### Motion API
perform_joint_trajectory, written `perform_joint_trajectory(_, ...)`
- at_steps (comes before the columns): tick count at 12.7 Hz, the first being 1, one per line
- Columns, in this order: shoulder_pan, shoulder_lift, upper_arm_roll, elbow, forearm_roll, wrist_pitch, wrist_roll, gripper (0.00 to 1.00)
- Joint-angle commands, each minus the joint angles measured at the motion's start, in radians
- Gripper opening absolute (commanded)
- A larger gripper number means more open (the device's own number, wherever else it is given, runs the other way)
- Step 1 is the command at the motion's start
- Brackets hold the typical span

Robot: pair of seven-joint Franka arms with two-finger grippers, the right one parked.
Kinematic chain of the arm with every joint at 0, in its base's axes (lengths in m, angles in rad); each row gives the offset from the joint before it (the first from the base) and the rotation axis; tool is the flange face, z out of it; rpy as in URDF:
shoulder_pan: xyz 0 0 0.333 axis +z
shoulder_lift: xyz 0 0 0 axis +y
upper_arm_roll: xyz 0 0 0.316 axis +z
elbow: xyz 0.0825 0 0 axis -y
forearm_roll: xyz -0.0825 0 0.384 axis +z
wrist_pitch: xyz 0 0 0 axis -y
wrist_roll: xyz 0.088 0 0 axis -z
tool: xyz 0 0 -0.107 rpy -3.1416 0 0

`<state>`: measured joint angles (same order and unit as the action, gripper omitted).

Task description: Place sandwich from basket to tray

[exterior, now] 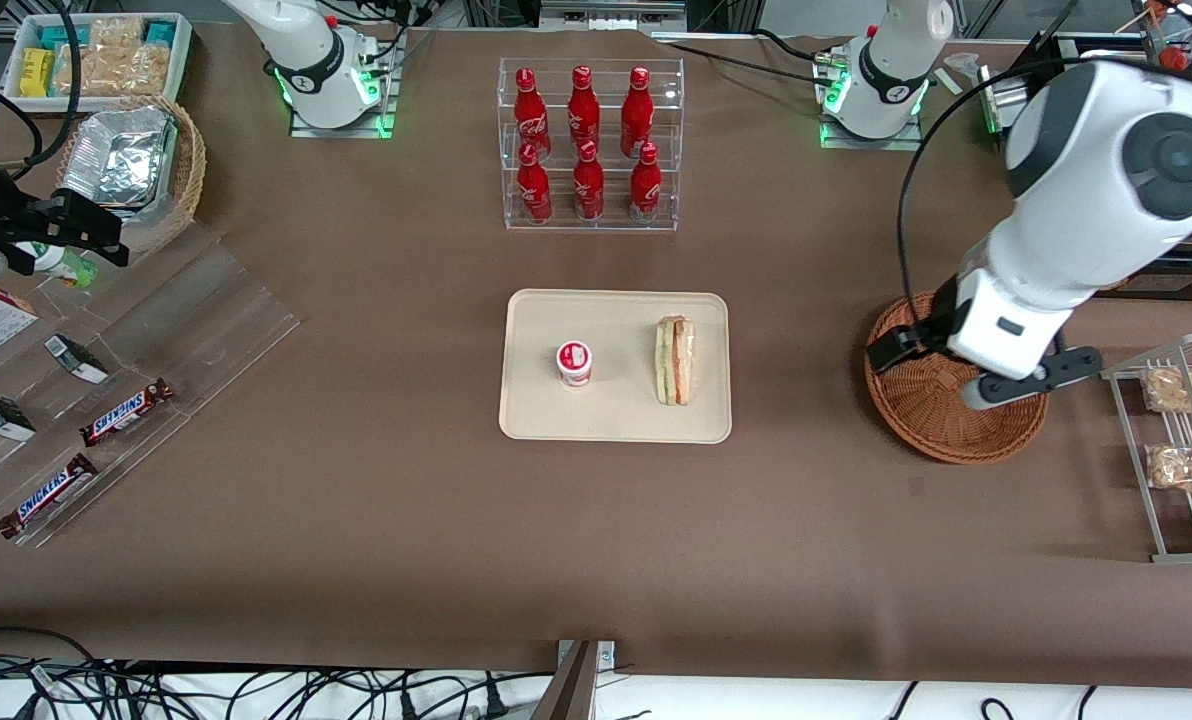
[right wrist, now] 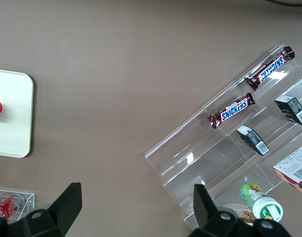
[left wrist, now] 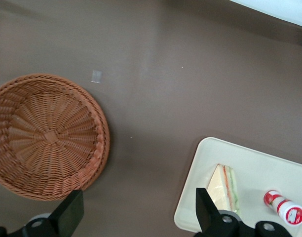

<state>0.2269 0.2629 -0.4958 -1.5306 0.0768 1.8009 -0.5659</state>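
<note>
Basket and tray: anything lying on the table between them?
No: bare brown tablecloth between basket and tray, clearest in the left wrist view. The open gripper holds nothing.

left arm [exterior: 1086, 200]: white shell, dark grey joint caps | black cable | pincer [left wrist: 136, 215]: black fingers

Six red cola bottles [exterior: 586, 140] in clear acrylic rack [exterior: 590, 145], near table edge farthest from front camera. Small red-lidded cup [exterior: 574, 363] upright. Two Snickers bars [exterior: 86, 455] on clear stepped display [exterior: 106, 370] toward parked arm's end. Bagged snacks [exterior: 1181, 430] on wire rack [exterior: 1171, 450] toward working arm's end.
</note>
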Motion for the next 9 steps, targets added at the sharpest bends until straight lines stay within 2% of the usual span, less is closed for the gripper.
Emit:
perform_joint_trajectory(1, -0.037, -0.098, 0.132, -0.017, -0.081, -0.090, 0.197, 1.00)
perform_joint_trajectory(6, -0.081, -0.175, 0.285, -0.017, -0.084, -0.207, 0.545, 1.00)
perform_joint_trajectory(9, -0.122, -0.195, 0.371, -0.020, -0.084, -0.222, 0.655, 1.00)
